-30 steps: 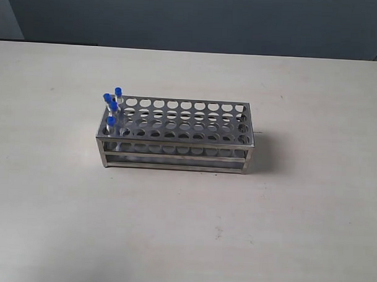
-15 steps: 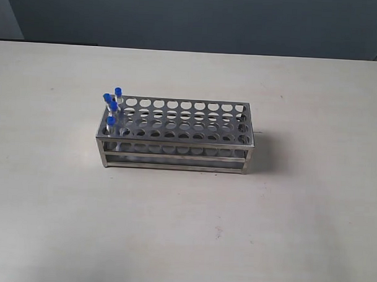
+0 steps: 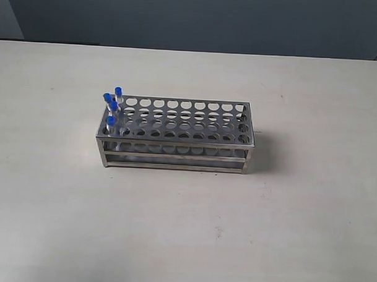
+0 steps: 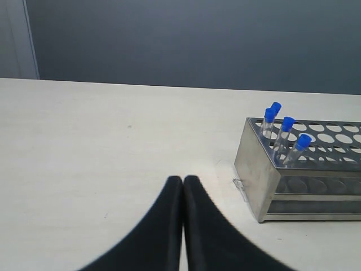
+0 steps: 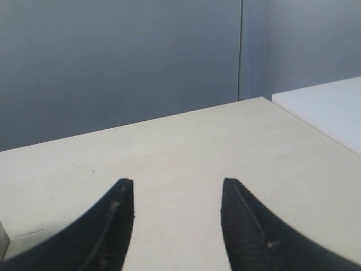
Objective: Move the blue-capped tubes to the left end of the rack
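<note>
**Four blue-capped tubes at left end of rack**

The tubes stand close together in the end holes of the metal rack on a pale table. The left gripper has its fingers pressed together, holding nothing; the right gripper has them spread wide, empty.

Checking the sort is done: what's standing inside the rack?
Four blue-capped tubes stand in holes at the rack's left end; no other holes hold tubes. Their lower ends are hidden by the frame.
</note>
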Action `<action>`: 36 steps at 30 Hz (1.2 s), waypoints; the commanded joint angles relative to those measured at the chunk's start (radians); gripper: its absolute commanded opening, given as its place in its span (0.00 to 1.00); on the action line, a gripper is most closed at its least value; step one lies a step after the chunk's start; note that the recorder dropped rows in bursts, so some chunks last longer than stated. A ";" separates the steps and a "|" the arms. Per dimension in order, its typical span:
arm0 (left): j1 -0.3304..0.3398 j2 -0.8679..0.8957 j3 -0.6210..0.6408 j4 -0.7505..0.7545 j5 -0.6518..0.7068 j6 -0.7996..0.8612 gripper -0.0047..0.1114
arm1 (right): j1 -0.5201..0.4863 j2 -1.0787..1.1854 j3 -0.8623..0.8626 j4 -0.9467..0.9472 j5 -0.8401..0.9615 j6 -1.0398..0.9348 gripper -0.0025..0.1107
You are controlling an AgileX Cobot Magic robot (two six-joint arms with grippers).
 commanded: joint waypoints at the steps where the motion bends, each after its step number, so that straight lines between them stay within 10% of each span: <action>1: -0.004 -0.005 -0.003 0.002 -0.009 0.000 0.05 | -0.007 -0.008 0.013 0.034 0.025 -0.001 0.44; 36: -0.004 -0.005 -0.003 0.002 -0.009 0.000 0.05 | -0.007 -0.008 0.013 0.045 0.028 -0.001 0.44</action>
